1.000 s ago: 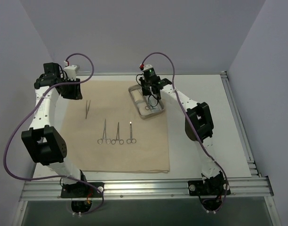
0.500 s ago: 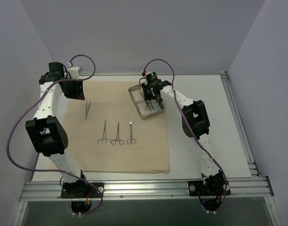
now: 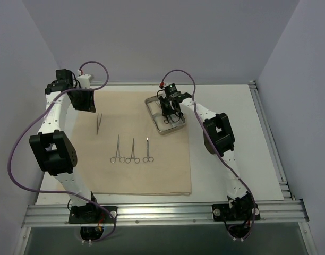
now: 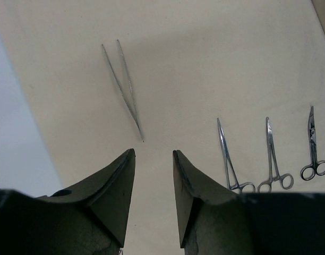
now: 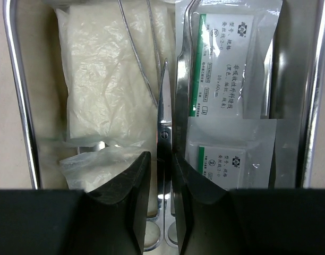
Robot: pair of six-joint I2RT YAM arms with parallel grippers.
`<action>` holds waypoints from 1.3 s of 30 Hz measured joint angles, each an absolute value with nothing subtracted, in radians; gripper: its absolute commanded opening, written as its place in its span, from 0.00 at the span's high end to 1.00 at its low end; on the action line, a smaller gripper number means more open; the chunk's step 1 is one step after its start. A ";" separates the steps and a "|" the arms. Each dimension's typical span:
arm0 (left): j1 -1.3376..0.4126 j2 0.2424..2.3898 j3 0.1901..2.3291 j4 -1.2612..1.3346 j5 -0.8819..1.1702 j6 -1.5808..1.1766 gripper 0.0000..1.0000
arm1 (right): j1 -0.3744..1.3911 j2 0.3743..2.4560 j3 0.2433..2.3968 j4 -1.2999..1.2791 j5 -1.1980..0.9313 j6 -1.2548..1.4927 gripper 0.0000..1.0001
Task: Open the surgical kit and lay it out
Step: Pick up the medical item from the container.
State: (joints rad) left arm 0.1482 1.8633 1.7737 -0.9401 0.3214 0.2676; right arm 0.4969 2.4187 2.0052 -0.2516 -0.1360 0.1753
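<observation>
Here, R tool [image 5: 160, 155] straddles scissors [image 5: 163, 109]; handles partly visible, grip unclear.

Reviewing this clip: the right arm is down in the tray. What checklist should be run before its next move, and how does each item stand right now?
1. Scissors sit between the right gripper jaws: ok.
2. Jaws actually clamped on the scissors: cannot tell.
3. Gauze wrapping free of the jaws: cannot tell; its plastic lies right against one of them.
4. Clear packet not overlapping the scissors: not ok; its edge runs along the blades.
5. Left gripper open and holding nothing, above the cloth: ok.
6. Bare cloth left to the right of the three ring-handled instruments: ok.
</observation>
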 measured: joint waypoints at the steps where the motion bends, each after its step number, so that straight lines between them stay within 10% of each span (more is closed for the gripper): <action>1: 0.147 1.863 1.774 -0.940 0.320 0.268 0.56 | 0.496 2.420 2.005 -0.251 -0.138 0.177 0.80; 8: 0.146 1.863 1.774 -0.940 0.318 0.268 0.56 | 0.492 2.422 2.007 -0.252 -0.154 0.183 1.00; 39: 0.146 1.862 1.774 -0.938 0.294 0.254 0.57 | 0.598 1.972 1.631 -0.103 0.208 0.434 1.00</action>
State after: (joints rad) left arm 0.1455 1.8618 1.7737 -0.9379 0.2935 0.2543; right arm 0.5980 1.9720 1.6314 -0.1028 0.2077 0.4339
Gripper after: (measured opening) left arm 0.436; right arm 0.088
